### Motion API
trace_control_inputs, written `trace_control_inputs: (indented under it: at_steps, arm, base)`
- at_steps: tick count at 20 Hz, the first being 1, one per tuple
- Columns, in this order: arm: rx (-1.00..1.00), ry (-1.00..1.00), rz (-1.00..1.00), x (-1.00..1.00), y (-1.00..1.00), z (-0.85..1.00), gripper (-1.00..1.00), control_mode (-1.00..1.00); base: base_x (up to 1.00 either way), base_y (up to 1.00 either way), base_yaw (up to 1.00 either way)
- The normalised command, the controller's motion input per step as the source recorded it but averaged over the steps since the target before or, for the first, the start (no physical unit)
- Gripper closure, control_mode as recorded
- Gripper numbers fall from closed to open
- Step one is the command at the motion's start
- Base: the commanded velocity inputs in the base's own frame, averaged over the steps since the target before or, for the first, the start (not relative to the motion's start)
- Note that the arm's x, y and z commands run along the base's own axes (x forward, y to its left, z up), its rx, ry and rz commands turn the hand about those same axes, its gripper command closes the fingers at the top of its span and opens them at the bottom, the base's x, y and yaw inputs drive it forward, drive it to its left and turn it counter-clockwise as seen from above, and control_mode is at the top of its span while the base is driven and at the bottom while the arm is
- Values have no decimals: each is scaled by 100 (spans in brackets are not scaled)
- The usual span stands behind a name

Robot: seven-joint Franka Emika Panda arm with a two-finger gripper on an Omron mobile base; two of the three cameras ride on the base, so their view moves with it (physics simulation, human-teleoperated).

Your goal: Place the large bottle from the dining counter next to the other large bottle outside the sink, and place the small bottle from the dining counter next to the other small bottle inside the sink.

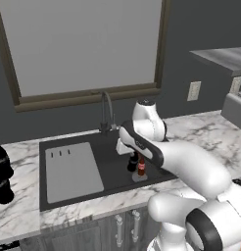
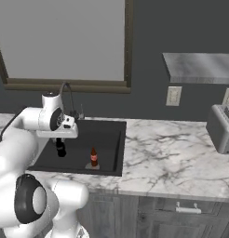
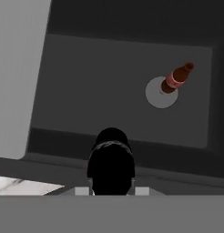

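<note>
Hanging in the gripper (image 2: 60, 142) — small black bottle (image 2: 60, 148), above the sink (image 2: 111, 128).

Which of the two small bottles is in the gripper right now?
The black small bottle, held above the sink in the gripper. The reddish-brown small bottle stands free on the drain.

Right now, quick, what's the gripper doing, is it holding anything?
Gripper: shut on the small black bottle, held upright over the sink, near the reddish-brown bottle.

Small black bottle (image 2: 60, 148) upright over dark sink (image 2: 109, 132); reddish-brown small bottle (image 2: 94, 157) upright on basin floor nearby.
</note>
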Motion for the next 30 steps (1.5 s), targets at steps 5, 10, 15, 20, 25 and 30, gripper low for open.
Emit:
trace_control_inputs:
  at_steps: [5, 10, 15, 20, 25, 30]
  arm:
    - [0, 0, 0, 17, 0, -30, 100, -100]
    - [0, 0, 0, 29, 1, -36, 100, -100]
    - [0, 0, 0, 25, 2, -31, 100, -100]
    - [0, 0, 0, 17, 0, -28, 100, -100]
    - [0, 0, 0, 27, 7, -22, 100, -100]
    - [0, 0, -1, 28, 15, -16, 100, -100]
  base:
    - [0, 0, 0]
    - [0, 0, 0]
    - [0, 0, 0]
    - [0, 0, 0]
    - [0, 0, 0]
    - [0, 0, 0]
